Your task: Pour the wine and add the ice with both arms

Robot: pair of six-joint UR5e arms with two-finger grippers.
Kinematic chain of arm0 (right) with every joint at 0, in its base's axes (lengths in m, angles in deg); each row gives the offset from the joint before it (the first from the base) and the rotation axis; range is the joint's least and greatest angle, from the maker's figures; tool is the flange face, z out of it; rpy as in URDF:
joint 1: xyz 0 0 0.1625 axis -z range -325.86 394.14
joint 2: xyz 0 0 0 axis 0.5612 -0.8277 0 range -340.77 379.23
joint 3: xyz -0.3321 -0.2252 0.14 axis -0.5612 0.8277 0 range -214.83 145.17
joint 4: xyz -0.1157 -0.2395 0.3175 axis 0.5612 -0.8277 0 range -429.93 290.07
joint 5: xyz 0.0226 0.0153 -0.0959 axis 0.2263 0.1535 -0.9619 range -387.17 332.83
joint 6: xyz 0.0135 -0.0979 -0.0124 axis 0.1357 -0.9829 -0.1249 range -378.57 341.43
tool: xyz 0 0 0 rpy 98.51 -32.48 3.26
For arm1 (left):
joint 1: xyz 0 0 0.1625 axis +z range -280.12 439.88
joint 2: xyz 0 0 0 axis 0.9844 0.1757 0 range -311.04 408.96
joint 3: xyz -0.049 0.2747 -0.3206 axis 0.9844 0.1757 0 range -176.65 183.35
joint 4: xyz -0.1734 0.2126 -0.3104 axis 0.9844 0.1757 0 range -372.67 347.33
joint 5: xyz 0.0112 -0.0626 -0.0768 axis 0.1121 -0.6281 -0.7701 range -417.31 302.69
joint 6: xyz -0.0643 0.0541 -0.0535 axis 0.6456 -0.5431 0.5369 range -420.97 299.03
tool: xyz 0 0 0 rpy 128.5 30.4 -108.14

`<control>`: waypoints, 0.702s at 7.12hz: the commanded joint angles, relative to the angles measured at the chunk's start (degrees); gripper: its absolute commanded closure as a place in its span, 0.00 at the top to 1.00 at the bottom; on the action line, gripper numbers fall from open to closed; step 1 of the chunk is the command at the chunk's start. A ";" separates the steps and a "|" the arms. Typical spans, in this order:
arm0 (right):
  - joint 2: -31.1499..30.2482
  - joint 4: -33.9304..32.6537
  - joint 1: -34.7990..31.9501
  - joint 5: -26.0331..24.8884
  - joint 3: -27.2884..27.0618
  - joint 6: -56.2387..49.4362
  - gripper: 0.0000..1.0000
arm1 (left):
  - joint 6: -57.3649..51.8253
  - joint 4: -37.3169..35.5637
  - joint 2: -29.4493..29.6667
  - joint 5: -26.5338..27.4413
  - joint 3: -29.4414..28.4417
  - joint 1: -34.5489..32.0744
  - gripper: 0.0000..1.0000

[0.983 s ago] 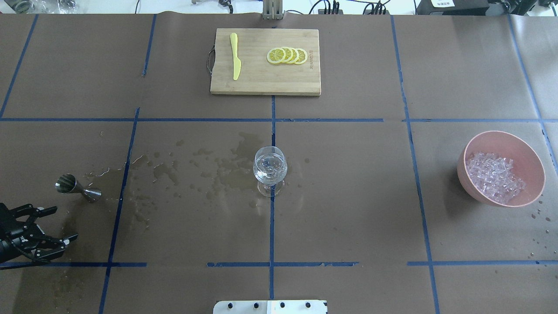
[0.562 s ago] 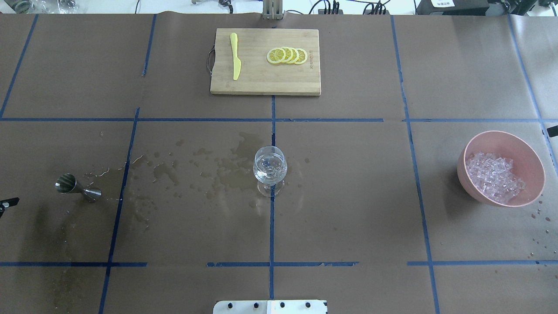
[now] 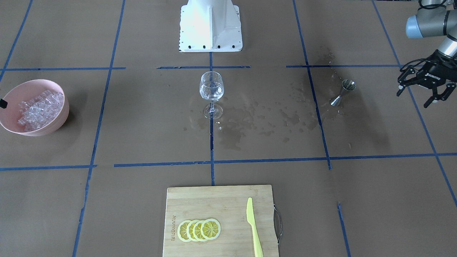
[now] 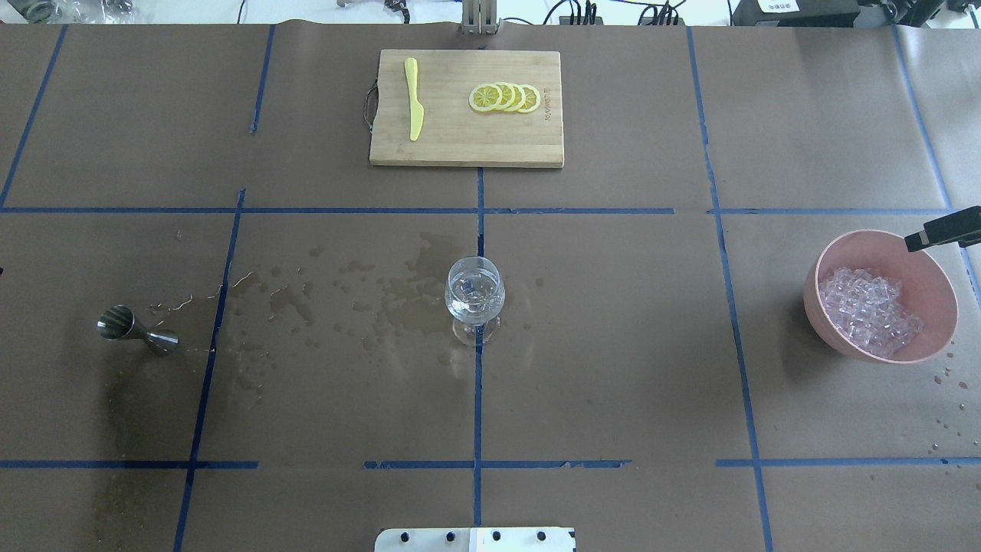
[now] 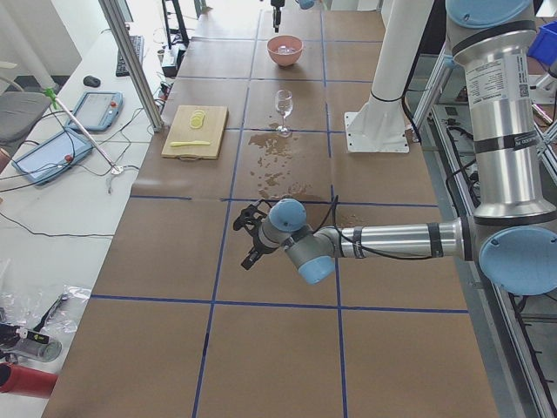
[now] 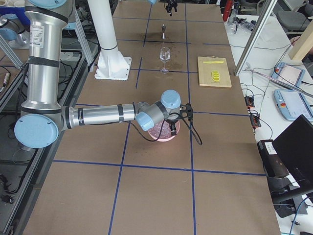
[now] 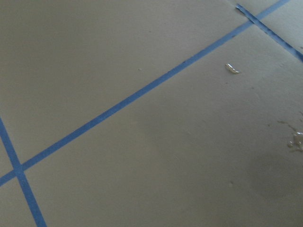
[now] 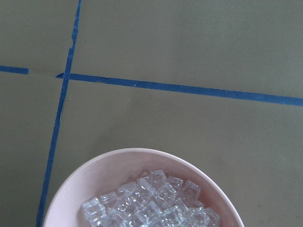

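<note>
Since the colourless wine (image 4: 474,295) already sits in the stemmed clear glass (image 3: 211,84), lower the black right gripper (image 4: 943,230), grip state not discernible, squarely onto the heaped clear ice cubes (image 4: 870,310) in the round pink bowl (image 4: 931,268); the black left gripper (image 3: 421,91) hangs spread and empty.

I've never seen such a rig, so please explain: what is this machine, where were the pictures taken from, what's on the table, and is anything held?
Two robot arms share one table. Pictures come from above, from across the table, from both ends, and from each wrist. On the table: a wine glass with clear liquid, a metal measuring cup, wet patches, a pink bowl of ice, and a cutting board with lemon slices and a knife. The left end effector is open and empty; the right end effector hangs by the bowl, its grip unclear.
</note>
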 commanded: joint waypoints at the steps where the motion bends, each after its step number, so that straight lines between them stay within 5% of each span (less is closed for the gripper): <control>1: 0.00 0.00 5.31 -3.82 -1.40 7.43 1.00 | 1.55 -17.91 7.75 -14.38 0.10 -7.54 1.00; 2: 0.00 0.00 6.81 -3.92 -1.40 10.06 1.00 | 2.96 -27.60 11.63 -14.90 1.23 -8.35 1.00; 4: 0.00 0.00 9.72 -6.10 -1.40 12.63 1.00 | 3.76 -26.66 8.59 -6.34 2.91 -8.27 1.00; 5: -0.44 0.00 9.73 -6.20 -1.32 12.63 1.00 | 4.11 -26.64 9.11 -6.47 2.57 -8.18 1.00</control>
